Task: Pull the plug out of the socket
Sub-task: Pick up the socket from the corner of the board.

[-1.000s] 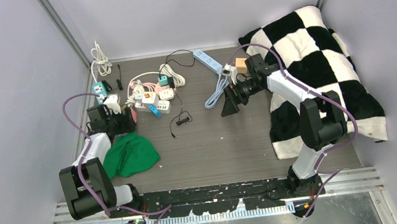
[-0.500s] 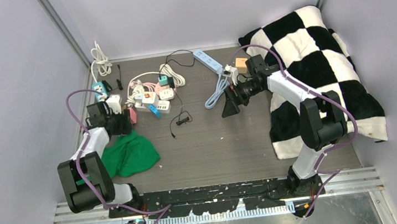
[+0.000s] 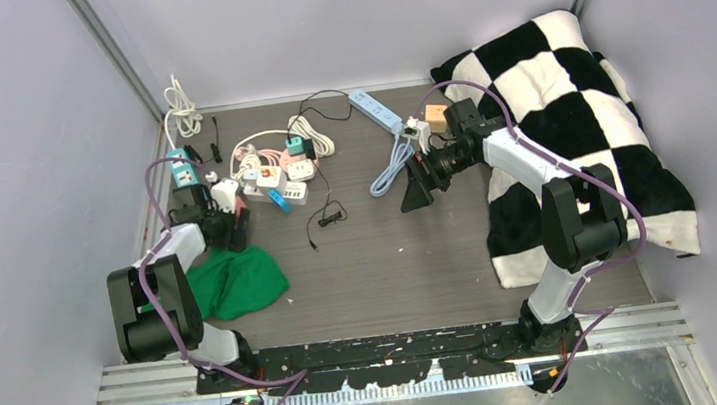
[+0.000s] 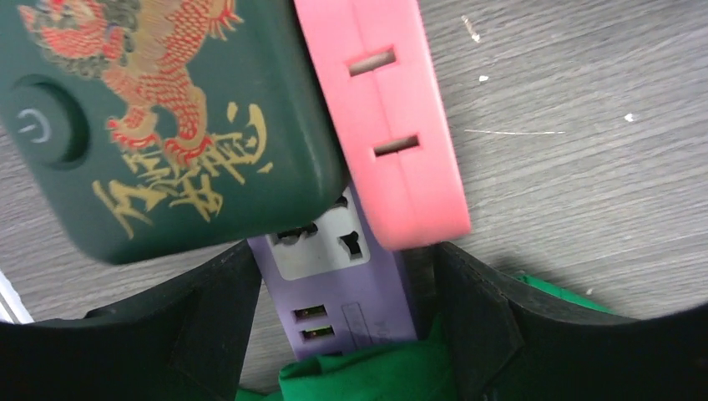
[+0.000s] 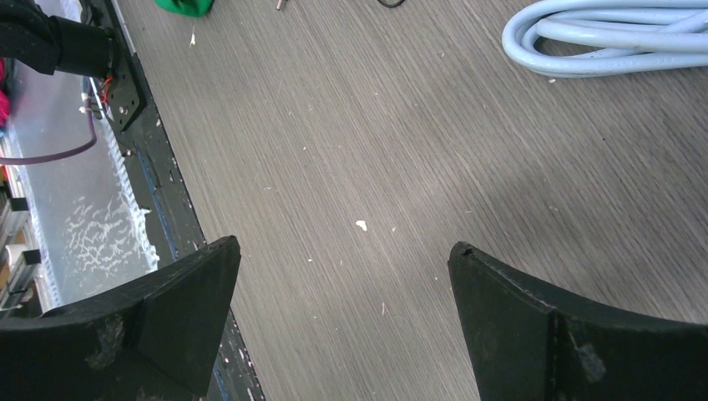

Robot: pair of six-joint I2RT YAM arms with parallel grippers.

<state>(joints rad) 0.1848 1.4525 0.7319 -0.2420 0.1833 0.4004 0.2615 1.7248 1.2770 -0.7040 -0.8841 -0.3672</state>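
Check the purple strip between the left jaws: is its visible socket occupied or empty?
Empty: the socket on the purple strip shows bare holes, with nothing inserted.

Green block [image 4: 167, 125]: cut off by the top and left picture edges.
Pink adapter [image 4: 392, 125]: upper end cut off.
Purple strip [image 4: 342, 284]: one end under the green cloth [image 4: 367, 376], the other behind block and adapter.
Left gripper [image 4: 346, 259]: fingers flank the strip; pressing or just beside, cannot tell.
Blue cable [image 5: 609, 38]: cut off at the top and right edges.
Plug pile [image 3: 271, 176], left rear corner of the table [image 3: 390, 249]: too small to match plugs to sockets.
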